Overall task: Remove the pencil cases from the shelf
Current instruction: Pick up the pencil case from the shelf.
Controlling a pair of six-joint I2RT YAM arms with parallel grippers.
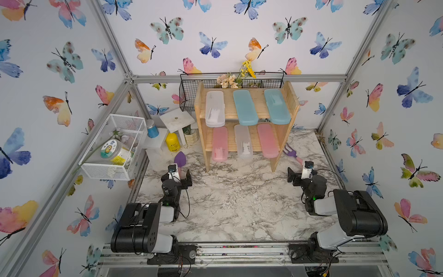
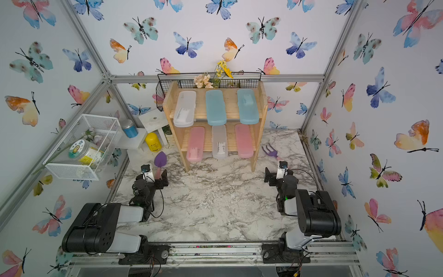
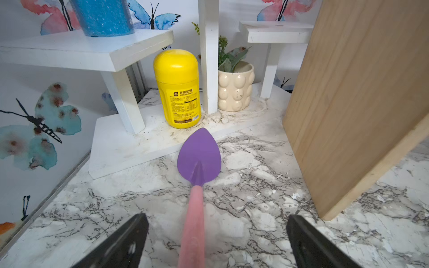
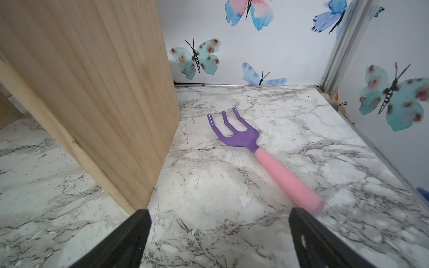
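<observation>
Left fingers (image 3: 123,241) and right fingers (image 4: 123,239) are gaping wide, empty; pinching the flat translucent plastic pencil cases' (image 1: 242,144) overhanging ends off the two-tier pine shelf (image 1: 293,98) is looking safest

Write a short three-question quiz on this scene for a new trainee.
1. True or false: all six pencil cases lie on the shelf.
2. What lies between the open jaws of the left pincer? A) trowel B) rake C) yellow bottle
3. Fill in: the top tier holds one clear-white case and two ___ ones.
Key: 1 true; 2 A; 3 teal.
</observation>
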